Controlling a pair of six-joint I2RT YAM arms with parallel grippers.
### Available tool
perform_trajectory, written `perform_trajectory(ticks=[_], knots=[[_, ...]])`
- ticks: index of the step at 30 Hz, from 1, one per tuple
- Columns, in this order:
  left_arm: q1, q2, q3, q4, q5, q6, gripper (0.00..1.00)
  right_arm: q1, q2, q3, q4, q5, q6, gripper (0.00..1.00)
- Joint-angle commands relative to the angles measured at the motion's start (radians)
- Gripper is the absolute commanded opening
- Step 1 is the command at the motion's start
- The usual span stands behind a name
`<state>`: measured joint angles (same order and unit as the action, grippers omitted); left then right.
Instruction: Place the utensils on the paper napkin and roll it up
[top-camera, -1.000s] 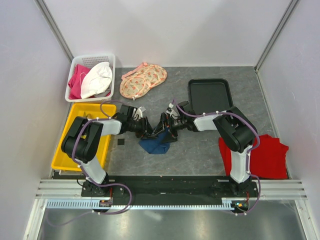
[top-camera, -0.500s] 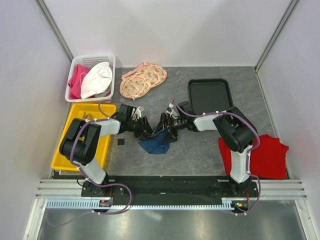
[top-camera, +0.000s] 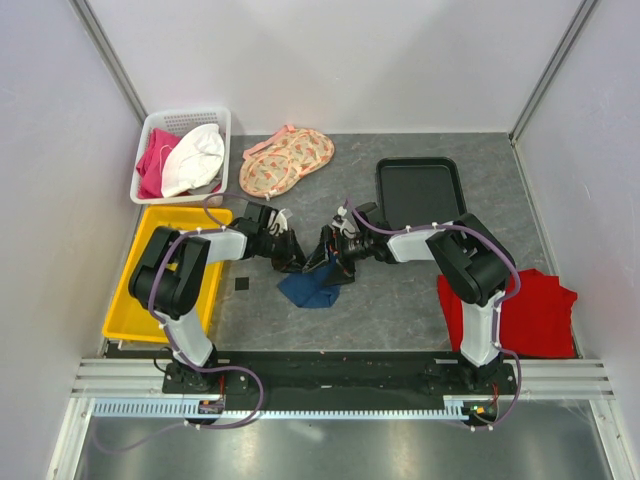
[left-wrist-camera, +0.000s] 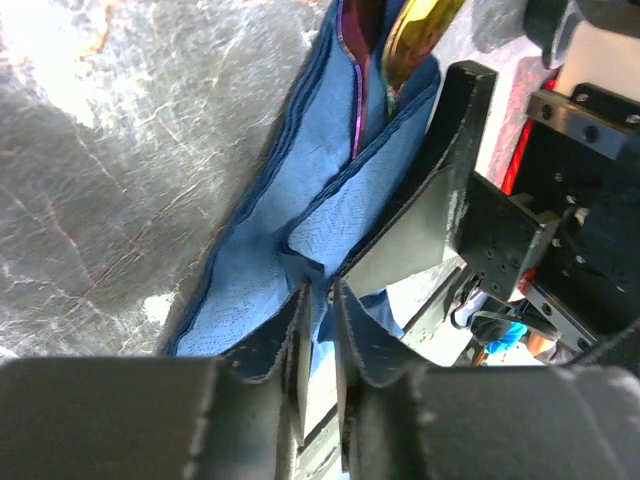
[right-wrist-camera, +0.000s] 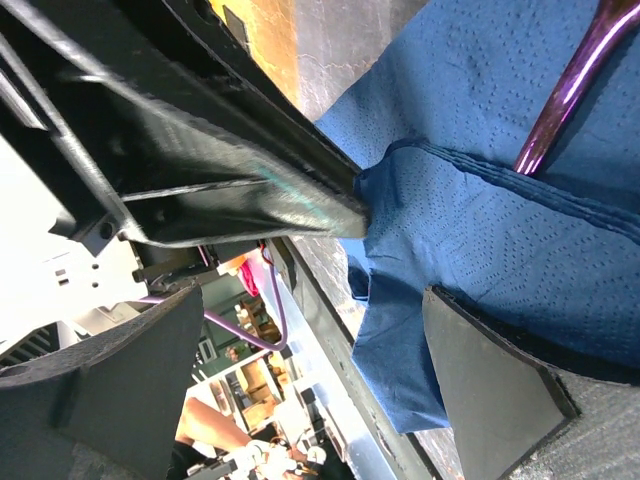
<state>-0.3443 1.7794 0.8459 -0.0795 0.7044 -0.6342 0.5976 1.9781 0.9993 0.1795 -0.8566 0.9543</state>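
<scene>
The paper napkin (top-camera: 312, 288) lies folded and bunched mid-table, dark blue. In the left wrist view the napkin (left-wrist-camera: 260, 260) wraps the utensils: a gold head (left-wrist-camera: 420, 20) and a shiny purple handle (left-wrist-camera: 355, 90) stick out of its far end. My left gripper (top-camera: 297, 262) (left-wrist-camera: 320, 300) is shut on a gathered fold at the napkin's near edge, its jaws a narrow slit apart. My right gripper (top-camera: 328, 258) (right-wrist-camera: 300, 370) stands wide open facing it, one finger (right-wrist-camera: 490, 370) resting on the napkin (right-wrist-camera: 480, 230) beside the purple handle (right-wrist-camera: 570, 90).
A yellow bin (top-camera: 170, 270) sits left of the arms, and a white basket (top-camera: 180, 155) of cloths stands behind it. Peach floral fabric (top-camera: 287, 160) lies at the back, with a black tray (top-camera: 420, 190) to the back right. A red cloth (top-camera: 530, 310) lies at the right.
My left arm's elbow has swung slightly inward and its gripper has shifted a little farther back at the napkin's edge. The right arm and the napkin have stayed where they were.
</scene>
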Motion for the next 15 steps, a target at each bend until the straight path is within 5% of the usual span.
perform_trajectory(ticks=[1, 5, 15], knots=[[-0.005, 0.014, 0.028, -0.034, -0.025, 0.045, 0.13, -0.001, -0.015, -0.004, -0.046, 0.083, -0.032, 0.98], [-0.005, -0.003, 0.022, -0.049, -0.037, 0.062, 0.02, 0.001, -0.031, -0.001, -0.063, 0.085, -0.038, 0.98], [-0.004, -0.078, 0.009, -0.104, -0.063, 0.09, 0.02, -0.01, -0.068, 0.007, -0.107, 0.076, -0.072, 0.98]])
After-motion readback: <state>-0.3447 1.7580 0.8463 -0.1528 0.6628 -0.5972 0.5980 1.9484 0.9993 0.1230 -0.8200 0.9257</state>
